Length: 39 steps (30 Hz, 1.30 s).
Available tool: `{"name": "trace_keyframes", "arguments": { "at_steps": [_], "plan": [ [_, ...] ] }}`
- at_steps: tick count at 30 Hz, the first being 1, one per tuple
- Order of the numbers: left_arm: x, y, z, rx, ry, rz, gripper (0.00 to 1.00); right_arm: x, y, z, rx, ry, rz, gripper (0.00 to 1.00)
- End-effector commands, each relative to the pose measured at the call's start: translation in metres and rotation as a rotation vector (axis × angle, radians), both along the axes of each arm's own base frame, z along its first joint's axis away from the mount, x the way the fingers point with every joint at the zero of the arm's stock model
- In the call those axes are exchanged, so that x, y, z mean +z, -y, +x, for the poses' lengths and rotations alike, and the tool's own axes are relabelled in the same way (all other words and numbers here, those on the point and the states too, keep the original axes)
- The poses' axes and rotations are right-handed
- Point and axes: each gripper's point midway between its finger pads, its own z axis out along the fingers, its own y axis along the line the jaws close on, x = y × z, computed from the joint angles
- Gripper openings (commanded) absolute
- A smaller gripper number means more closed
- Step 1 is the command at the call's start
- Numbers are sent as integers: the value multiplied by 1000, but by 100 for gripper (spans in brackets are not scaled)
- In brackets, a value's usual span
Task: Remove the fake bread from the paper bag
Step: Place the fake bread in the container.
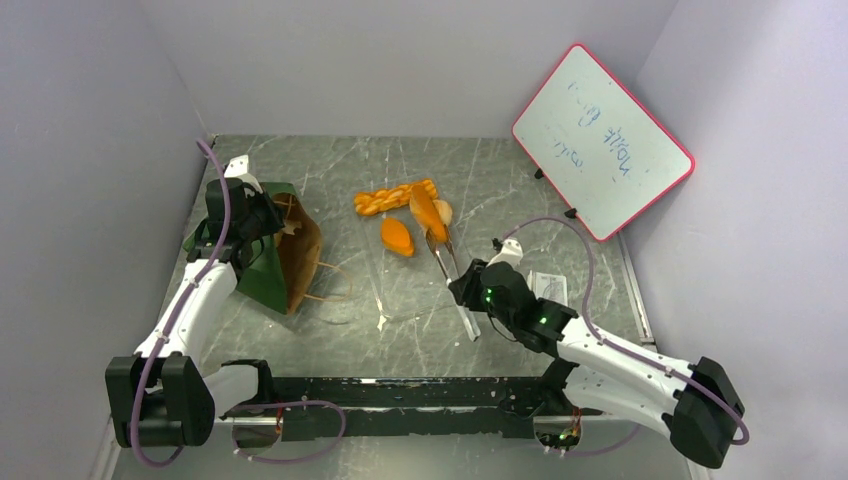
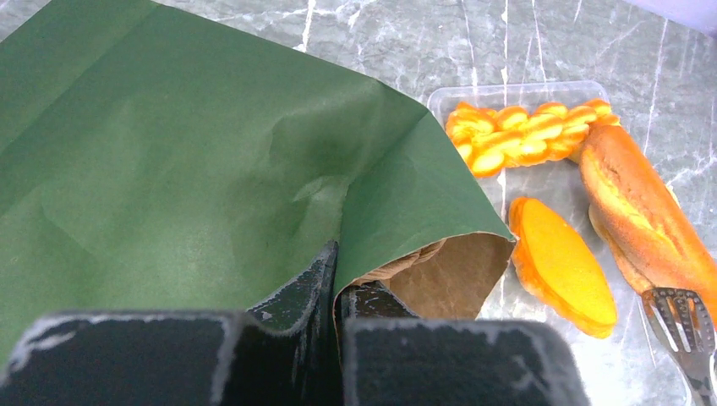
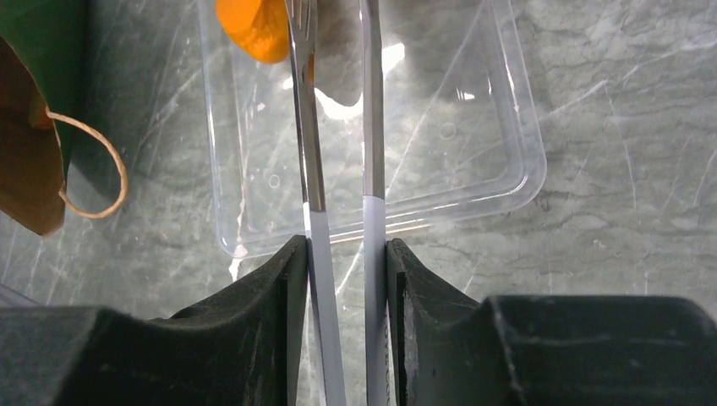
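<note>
The dark green paper bag (image 1: 272, 252) lies tilted at the left, its brown mouth (image 2: 448, 275) open toward the middle. My left gripper (image 1: 262, 214) is shut on the bag's rim (image 2: 338, 279). A braided loaf (image 1: 392, 197), an oval roll (image 1: 397, 236) and a long roll (image 1: 428, 212) lie on a clear plastic tray (image 3: 473, 161); they also show in the left wrist view: the loaf (image 2: 524, 135), the oval roll (image 2: 562, 266), the long roll (image 2: 638, 211). My right gripper (image 1: 470, 290) holds metal tongs (image 3: 338, 169), whose tips reach the long roll.
A red-framed whiteboard (image 1: 602, 140) leans at the back right. Grey walls close the table at left, back and right. The bag's tan loop handle (image 3: 93, 169) sticks out over the marble top beside the tray.
</note>
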Motion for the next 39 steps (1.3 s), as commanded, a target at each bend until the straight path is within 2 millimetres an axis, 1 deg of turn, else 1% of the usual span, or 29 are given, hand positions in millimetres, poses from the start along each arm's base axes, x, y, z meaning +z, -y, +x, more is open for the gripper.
{"name": "trace_keyframes", "arguments": {
  "at_steps": [1, 6, 14, 23, 26, 39],
  "plan": [
    [14, 4, 2, -20, 48, -34, 7, -12, 6, -1, -38, -29, -1, 38],
    [12, 4, 2, -17, 43, -34, 7, -28, 7, -8, -36, -64, 5, 38],
    [12, 5, 3, -20, 45, -39, 7, -37, 7, -18, -25, -86, 19, 39],
    [8, 4, 1, -16, 35, -39, 7, -55, 6, -25, -13, -116, 2, 44],
    [8, 4, 0, -16, 34, -37, 7, -59, 6, -27, -7, -124, 1, 45],
    [10, 4, 1, -13, 37, -37, 7, -64, 3, -37, 5, -137, 5, 48]
  ]
}}
